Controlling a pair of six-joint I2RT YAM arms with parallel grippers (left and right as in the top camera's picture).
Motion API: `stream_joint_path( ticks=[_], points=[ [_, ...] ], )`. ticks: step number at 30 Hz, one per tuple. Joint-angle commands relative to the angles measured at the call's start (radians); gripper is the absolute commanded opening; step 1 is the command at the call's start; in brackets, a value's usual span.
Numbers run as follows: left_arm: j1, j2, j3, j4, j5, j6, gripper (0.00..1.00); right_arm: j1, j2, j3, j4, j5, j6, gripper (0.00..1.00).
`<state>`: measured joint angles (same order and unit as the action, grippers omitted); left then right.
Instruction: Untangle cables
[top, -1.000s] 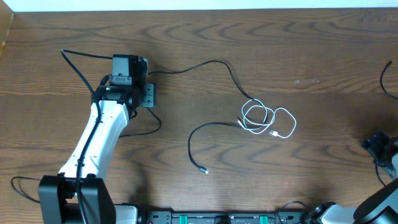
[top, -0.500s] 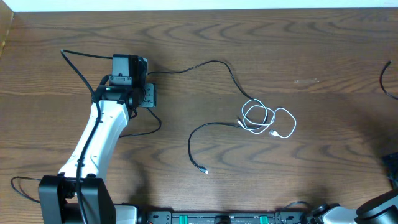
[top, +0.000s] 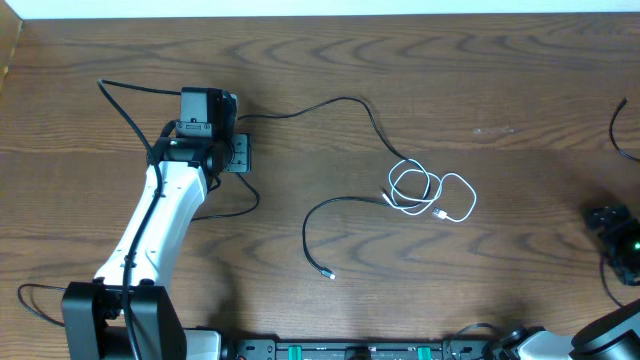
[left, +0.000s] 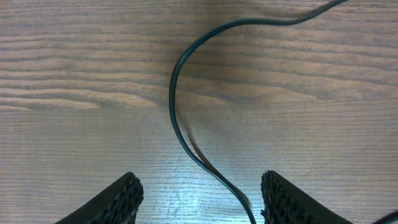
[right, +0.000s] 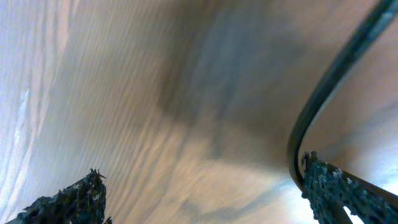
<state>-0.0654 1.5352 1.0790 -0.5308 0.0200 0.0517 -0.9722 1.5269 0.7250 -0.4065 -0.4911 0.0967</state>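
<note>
- Back at the right edge of the grainy wooden table came my right gripper, jaws wide, empty.
- My left gripper pointed down, jaws apart, astride a thin black cable.
- Looped white cable lay centre-right.

From above, the left gripper sits under its own wrist housing, so its fingertips cannot be picked out, and the black cable is lost where it runs in beneath it. The right gripper is a dark shape near the right edge, too small to tell how its jaws stand. A dark cord is cut off by that edge. The plug on the white cable is too small to identify. The left wrist view crops the fingers at the bottom edge, and the black cable leaves at top and bottom. The right wrist view is blurred: the table is smeared and a thick dark strand exits the top right corner
</note>
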Motion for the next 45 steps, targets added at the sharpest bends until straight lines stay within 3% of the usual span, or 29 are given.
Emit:
stream_joint_path(
  ticks=[1, 7, 13, 18, 22, 32, 42, 45],
  points=[
    [0.006, 0.0, 0.023, 0.002, -0.001, -0.005, 0.62, 0.052, -0.027, 0.021, -0.028, -0.056, -0.047, 0.99],
    [0.006, 0.0, 0.023, 0.001, -0.001, -0.005, 0.62, 0.103, -0.104, 0.095, -0.053, 0.156, -0.046, 0.99],
    [0.006, 0.0, 0.023, 0.0, -0.001, -0.006, 0.62, 0.103, -0.114, 0.16, 0.071, 0.188, -0.034, 0.99],
    [0.006, 0.0, 0.023, 0.001, -0.001, -0.006, 0.62, 0.111, -0.114, 0.179, 0.051, 0.079, -0.052, 0.99],
    [0.006, 0.0, 0.023, 0.001, -0.001, -0.006, 0.62, 0.166, -0.114, 0.227, -0.064, -0.039, -0.118, 0.99],
    [0.006, 0.0, 0.023, 0.001, -0.001, -0.013, 0.63, 0.544, -0.113, 0.31, -0.253, 0.033, -0.193, 0.99],
    [0.006, 0.0, 0.023, 0.0, -0.002, -0.013, 0.62, 0.905, -0.107, 0.308, -0.285, 0.135, 0.034, 0.99],
    [0.006, 0.0, 0.023, 0.0, -0.002, -0.013, 0.62, 1.007, -0.084, 0.307, -0.286, 0.192, 0.11, 0.93]
  ],
)
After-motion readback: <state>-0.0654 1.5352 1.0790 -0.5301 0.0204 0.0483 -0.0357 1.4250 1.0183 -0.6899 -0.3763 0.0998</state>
